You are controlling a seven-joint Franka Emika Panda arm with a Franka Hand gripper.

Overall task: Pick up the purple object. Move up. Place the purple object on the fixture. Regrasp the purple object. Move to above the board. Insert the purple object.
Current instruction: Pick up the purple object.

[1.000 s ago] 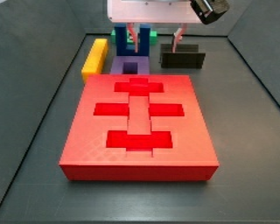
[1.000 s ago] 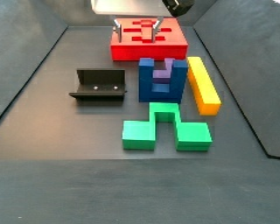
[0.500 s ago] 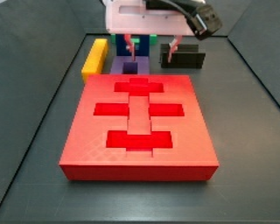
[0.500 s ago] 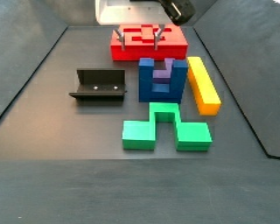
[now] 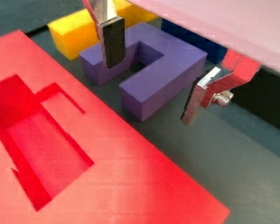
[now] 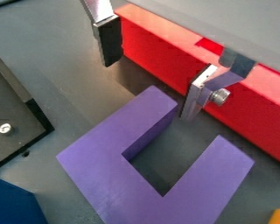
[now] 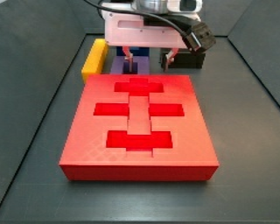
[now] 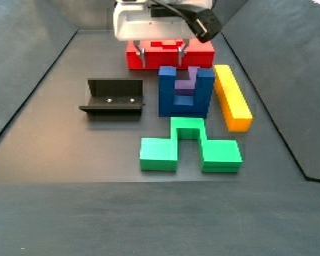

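Both side views look down from opposite ends of the table, sharing the large flat red board point(image 7: 137, 122) and the gripper point(image 8: 163, 48). Both wrist views sit close above the small purple U-shaped block point(image 6: 154, 160).

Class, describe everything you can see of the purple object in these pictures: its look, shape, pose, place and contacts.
The purple object is a matte, plastic-looking U-shaped block: two prongs joined by a base. In a side view it lies behind the blue block, beside the yellow bar and just off the board. The gripper hovers over it, open; neither finger visibly touches it, one finger by the open end, the other beyond a prong.
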